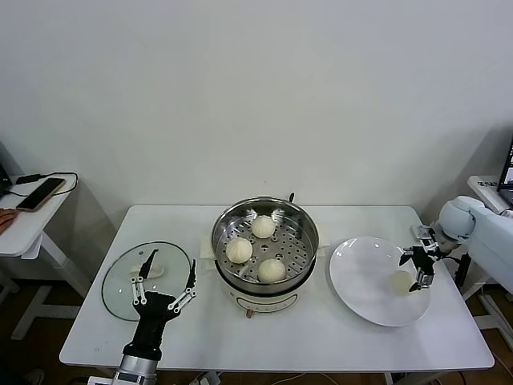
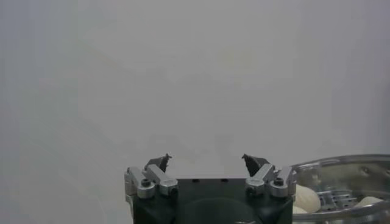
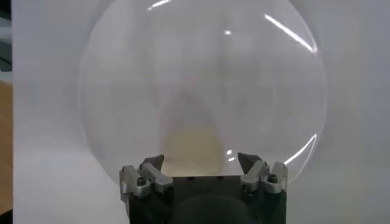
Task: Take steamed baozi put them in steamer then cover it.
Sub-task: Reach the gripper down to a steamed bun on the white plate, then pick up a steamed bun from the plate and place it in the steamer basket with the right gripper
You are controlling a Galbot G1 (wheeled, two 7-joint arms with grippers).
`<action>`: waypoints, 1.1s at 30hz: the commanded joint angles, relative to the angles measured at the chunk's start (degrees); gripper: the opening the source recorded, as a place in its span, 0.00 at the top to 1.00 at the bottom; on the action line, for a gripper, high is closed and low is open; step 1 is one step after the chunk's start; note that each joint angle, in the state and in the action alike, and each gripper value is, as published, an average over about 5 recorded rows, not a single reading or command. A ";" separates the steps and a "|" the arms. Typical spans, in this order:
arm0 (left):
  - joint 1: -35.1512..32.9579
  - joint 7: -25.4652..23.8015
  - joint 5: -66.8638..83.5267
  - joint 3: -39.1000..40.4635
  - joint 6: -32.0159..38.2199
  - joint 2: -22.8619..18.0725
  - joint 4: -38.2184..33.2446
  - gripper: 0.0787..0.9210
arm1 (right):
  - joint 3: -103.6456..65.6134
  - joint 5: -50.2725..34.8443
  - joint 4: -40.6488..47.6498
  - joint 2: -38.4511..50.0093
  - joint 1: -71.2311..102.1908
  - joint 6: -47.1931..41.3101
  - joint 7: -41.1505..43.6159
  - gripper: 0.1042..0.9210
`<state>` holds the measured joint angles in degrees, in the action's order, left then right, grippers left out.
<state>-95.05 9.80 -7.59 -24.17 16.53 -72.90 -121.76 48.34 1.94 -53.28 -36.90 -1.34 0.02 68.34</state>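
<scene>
Baozi progress, head view: three buns (image 1: 258, 248) already sit on the perforated tray inside the steamer (image 1: 303, 227), which stands at the middle of the white table (image 1: 321, 333). A fourth bun (image 1: 403, 281) remains on the white plate (image 1: 357, 277), to the steamer's right. The right gripper (image 1: 417, 269) hangs directly over this bun, jaws spread wide and holding nothing, one fingertip on either side of the bun. The glass lid (image 1: 120, 281) lies flat on the table to the steamer's left, so covering is not yet done. The left gripper (image 1: 166, 279) hovers beside the lid's near edge, jaws fully spread and empty. By judgement, one transfer and the covering step are left. Behind the table is a plain pale wall; a small side table (image 1: 24, 228) at far left carries a phone (image 1: 40, 193) and a cable.

Left wrist view: the left gripper's fingertips (image 2: 163, 162) stand well apart against the plain pale wall, with nothing between them. The steamer's rim (image 2: 341, 162) and two buns within show at one edge.

Right wrist view: the right gripper's fingertips (image 3: 155, 162) are wide open above the plate (image 3: 122, 91); the last bun (image 3: 189, 146) appears as a soft cream patch between them, ungrasped.
</scene>
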 commanded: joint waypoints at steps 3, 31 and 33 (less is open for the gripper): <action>0.12 0.02 0.02 -0.06 0.07 0.02 0.25 0.12 | -1.07 0.57 0.81 -0.38 2.47 -0.47 -1.15 0.12; 0.36 0.14 0.08 0.64 -0.26 0.71 -0.57 0.12 | 35.24 -26.81 -16.96 -10.35 -47.99 -5.38 10.38 0.36; 0.34 0.17 0.08 0.70 -0.26 0.74 -0.63 0.12 | 36.71 -29.58 -17.53 -13.69 -49.86 -6.52 9.59 0.36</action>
<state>-94.66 9.91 -7.54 -23.57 16.28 -72.24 -122.31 67.02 -10.61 -64.10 -39.97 -27.32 -2.68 75.20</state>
